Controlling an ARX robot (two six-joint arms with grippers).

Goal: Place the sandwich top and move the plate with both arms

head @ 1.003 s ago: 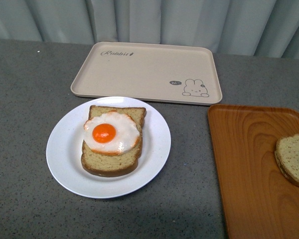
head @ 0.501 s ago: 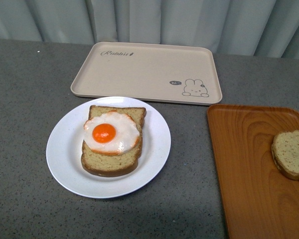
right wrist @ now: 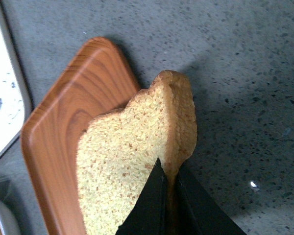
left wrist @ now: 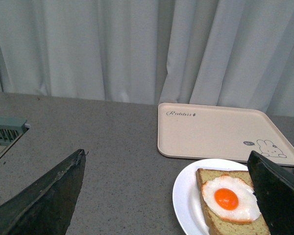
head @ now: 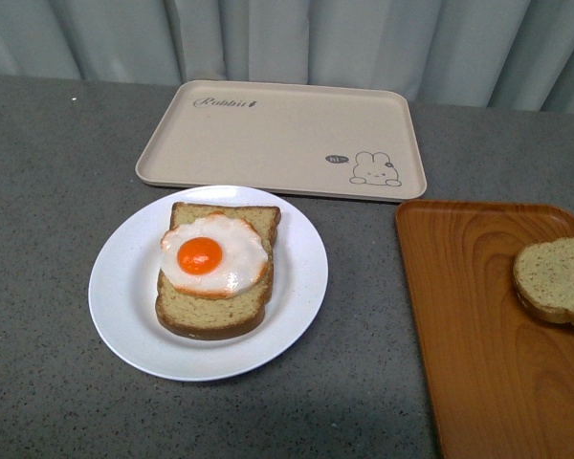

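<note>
At the right edge of the wood tray [head: 478,335], grips the slice [head: 555,280] by its crust with the right gripper [right wrist: 169,169], clamped on one thin edge, with most of the bread hanging out unsupported and seemingly lifted off the tray. Calls for a slow, level carry to the plate [head: 124,316], toward the tabletop's front edge and left of its middle: small pinch, soft bread, likely to sag or swing. Best to clear the tray's raised rim first, then cross low over the tabletop [head: 57,143]. Should arrive square above the egg [head: 210,253] and the lower slice [head: 210,320], crusts lined up, then lower until touching before parting the fingers; avoid dropping from height, for fear of a skewed top or a nudged egg. Holds the left gripper [left wrist: 166,153] spread wide on nothing, somewhere left of the plate and out of the front view; better left there, out of the way, until the plate move. Behind the plate, toward the tabletop's back edge, has the rabbit tray [head: 277,134], a probable landing place, though cannot tell for sure. Offers a grey speckled tabletop, flat and matte, probably with some drag against a sliding plate, so lift rather than push. Closes off the back with a pale pleated curtain [head: 364,38]; shows a greenish slatted thing [left wrist: 5,129] by the tabletop's left edge, too cropped to name.
</note>
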